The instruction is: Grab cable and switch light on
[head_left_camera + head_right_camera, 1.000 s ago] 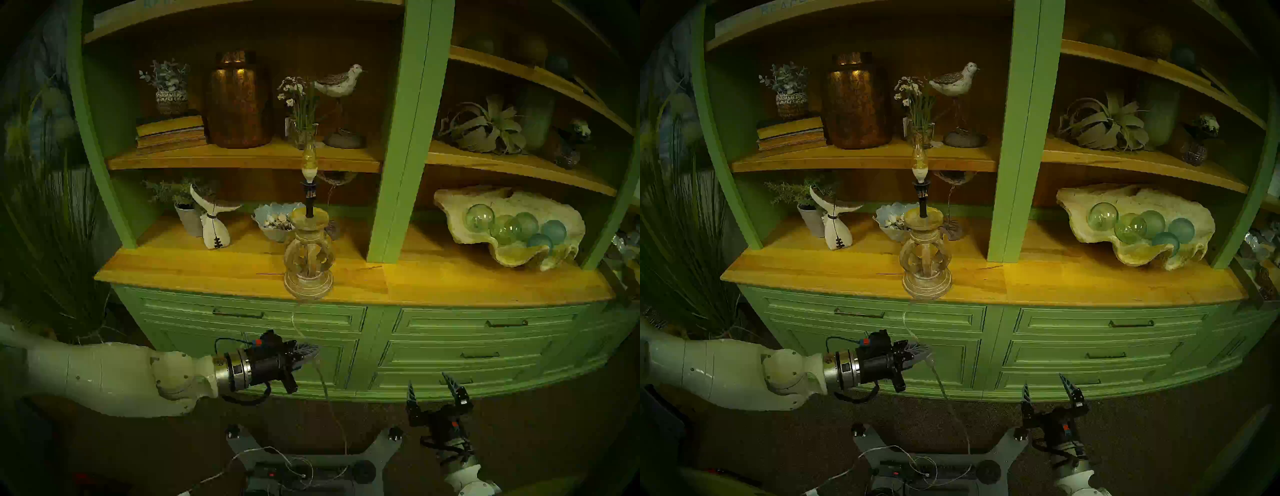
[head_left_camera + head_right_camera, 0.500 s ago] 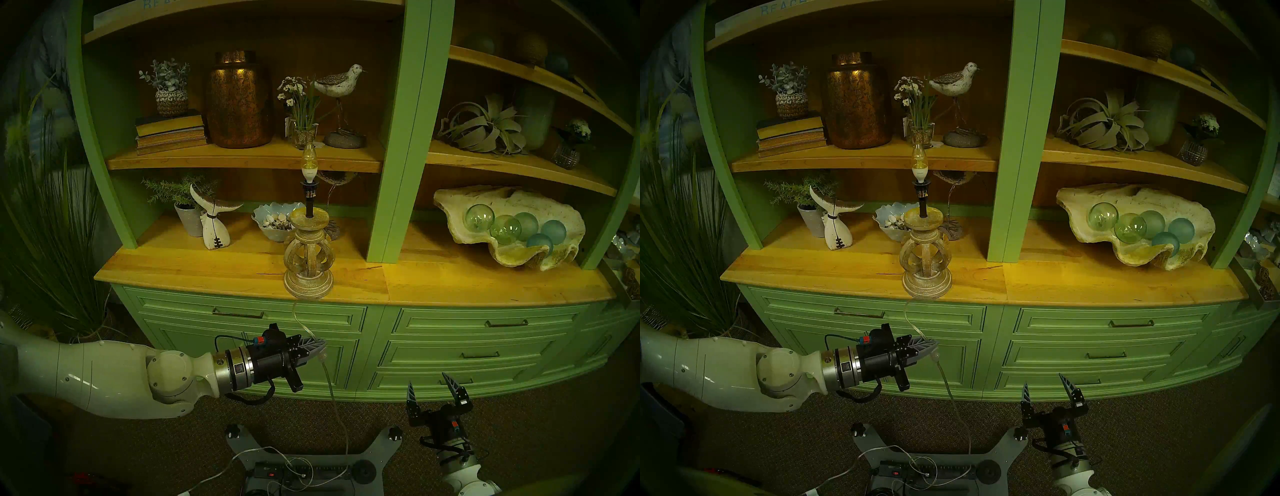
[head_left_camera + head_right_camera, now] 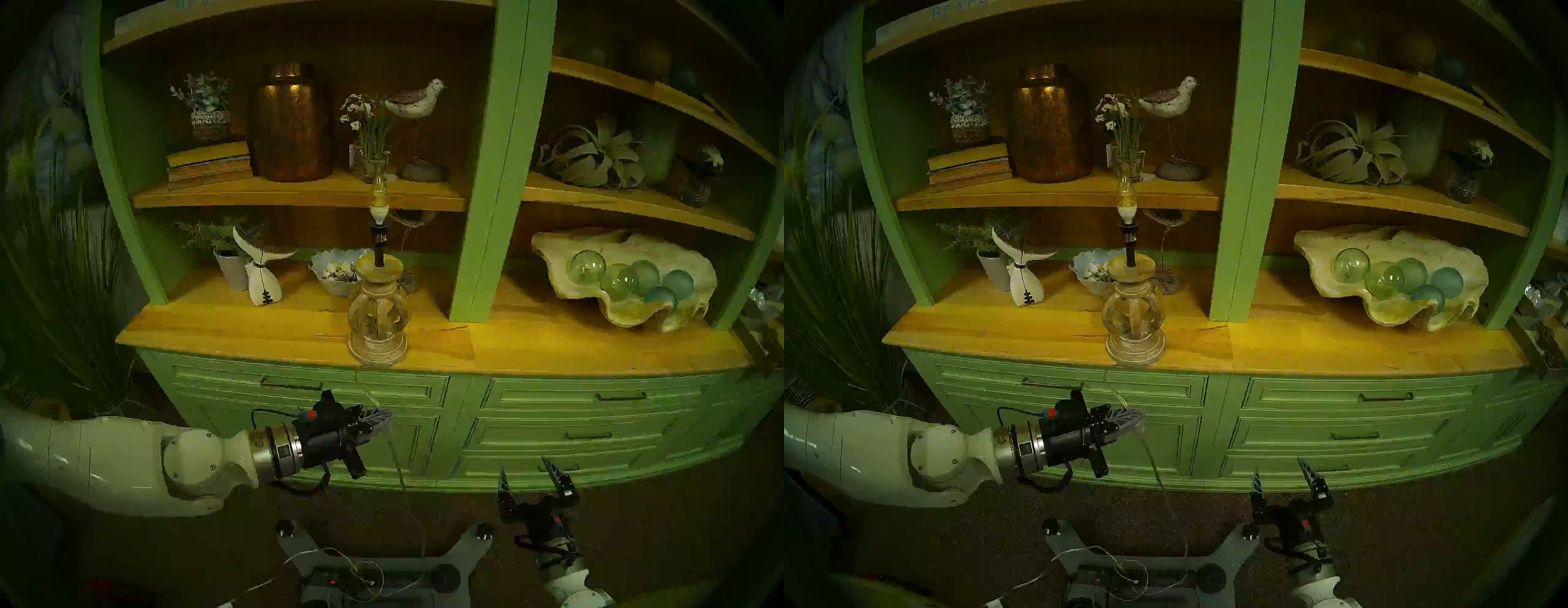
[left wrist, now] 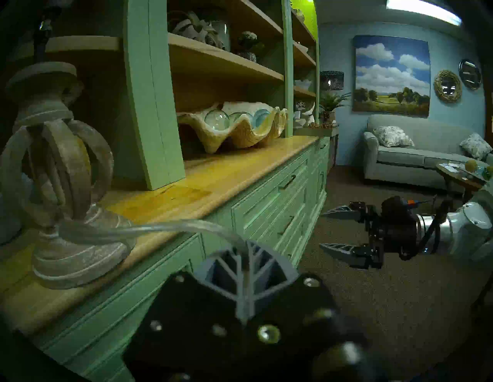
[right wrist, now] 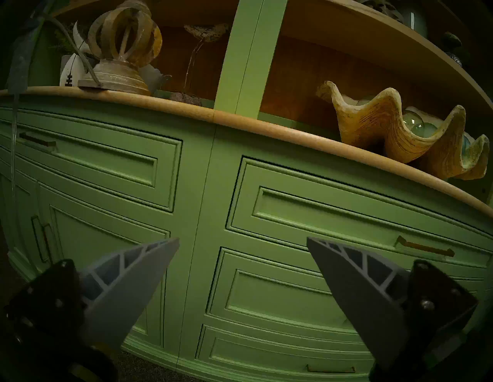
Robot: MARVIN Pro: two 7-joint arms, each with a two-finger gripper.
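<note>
The left gripper (image 4: 244, 249) had its fingers pressed together over the cable (image 4: 149, 228), so the pinched stretch was hidden between them, and no switch block could be made out there. In the left wrist view the bulb above the lamp base (image 4: 57, 170) was cut off by the top edge. Below the claw, the cable faded against the dark carpet; its end was too dim to trace.

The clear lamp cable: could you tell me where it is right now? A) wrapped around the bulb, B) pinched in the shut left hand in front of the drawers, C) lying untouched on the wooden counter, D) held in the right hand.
B: the left hand is shut on the cable, which hangs from the lamp base; the right hand is open and holds nothing.
</note>
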